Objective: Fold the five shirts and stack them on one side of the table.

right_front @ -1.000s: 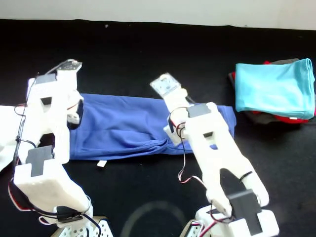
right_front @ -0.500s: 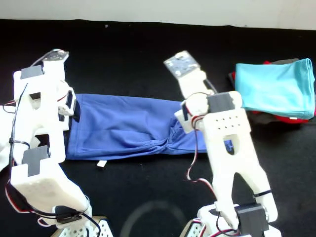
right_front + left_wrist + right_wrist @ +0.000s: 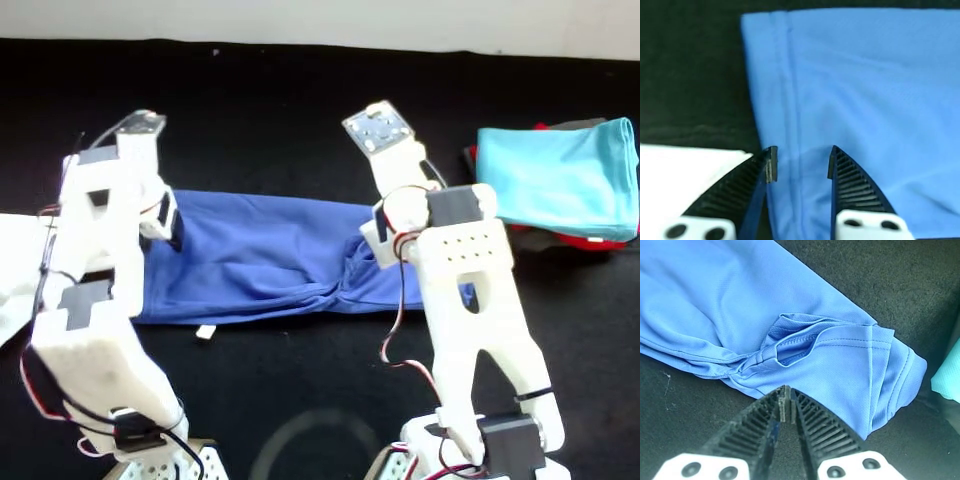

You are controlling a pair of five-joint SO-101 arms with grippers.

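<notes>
Blue shirt (image 3: 260, 260) lies across the middle of a black table (image 3: 300, 110), already folded lengthwise into a long strip. A stack (image 3: 555, 180) of folded shirts sits close by at the table's right side, with a teal shirt (image 3: 560, 175) on top and red and dark layers beneath.

The left gripper (image 3: 800, 162) hangs over the strip's left end with its jaws parted, one on each side of the hemmed edge and holding nothing. The right gripper (image 3: 786, 405) is over the near edge by the right end, jaws pressed together at the tips. No cloth is visibly pinched between them.

The step in hand looks like folding the strip crosswise. To do it well, each gripper should take the full thickness of layers close to an end corner, so nothing trails. The right jaws would need to part first. The bunched pleat near the right end should be smoothed or kept inside the fold. The moving end should be carried low and laid square on the other.

A white cloth (image 3: 15, 260) at the left is cut off, so it is unclear what it is. The arms hide both ends of the shirt from above. A small white tag (image 3: 205, 332) by the near edge is too small to identify.
</notes>
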